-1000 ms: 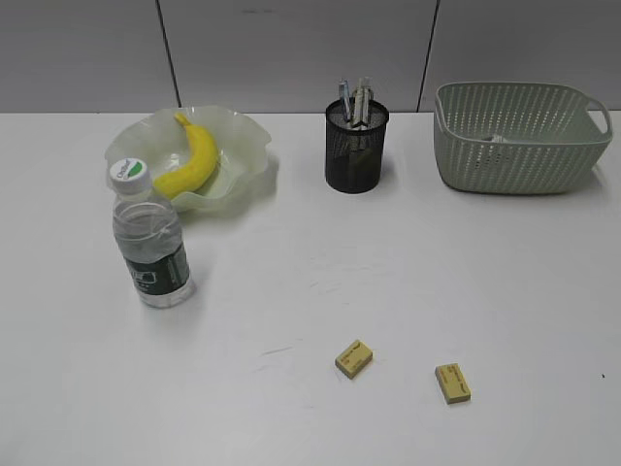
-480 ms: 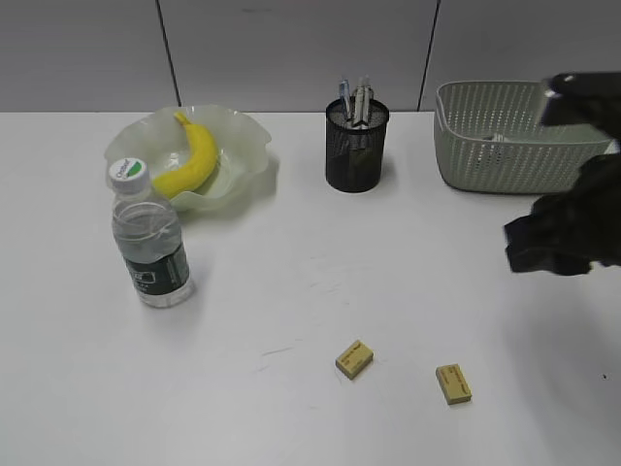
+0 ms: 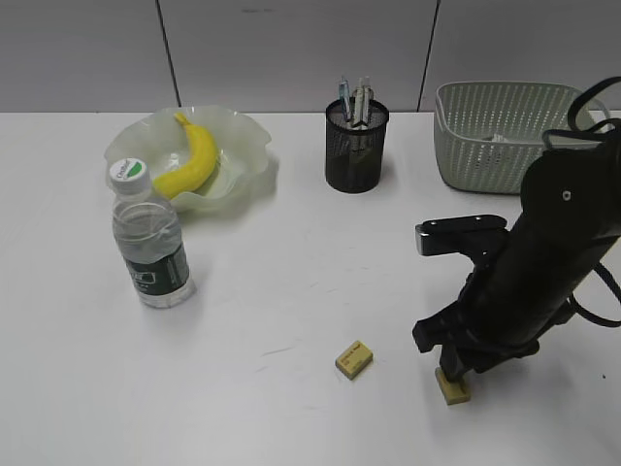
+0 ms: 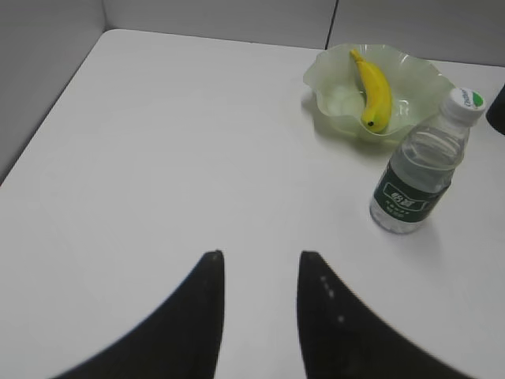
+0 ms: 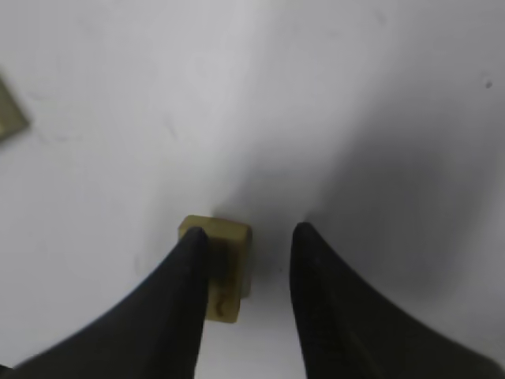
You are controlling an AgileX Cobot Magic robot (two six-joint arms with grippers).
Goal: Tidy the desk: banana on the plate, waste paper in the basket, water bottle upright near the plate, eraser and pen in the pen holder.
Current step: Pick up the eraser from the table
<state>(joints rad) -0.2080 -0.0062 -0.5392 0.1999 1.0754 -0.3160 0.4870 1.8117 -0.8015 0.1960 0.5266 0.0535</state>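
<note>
Exterior view showed the desk, then the basket at its far right, the plate cradling the banana, the upright water bottle near it, and the pen holder. The right gripper stood partly open over one eraser — fingers astride it; another eraser lay apart. The left gripper hovered partly open, empty.

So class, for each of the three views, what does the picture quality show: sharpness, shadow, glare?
Exterior view: even light, sharp, soft shadow beside the water bottle. Left wrist view: crisp, no glare. Right wrist view: soft focus, the eraser blurred, grey shadow spread over the desk.
</note>
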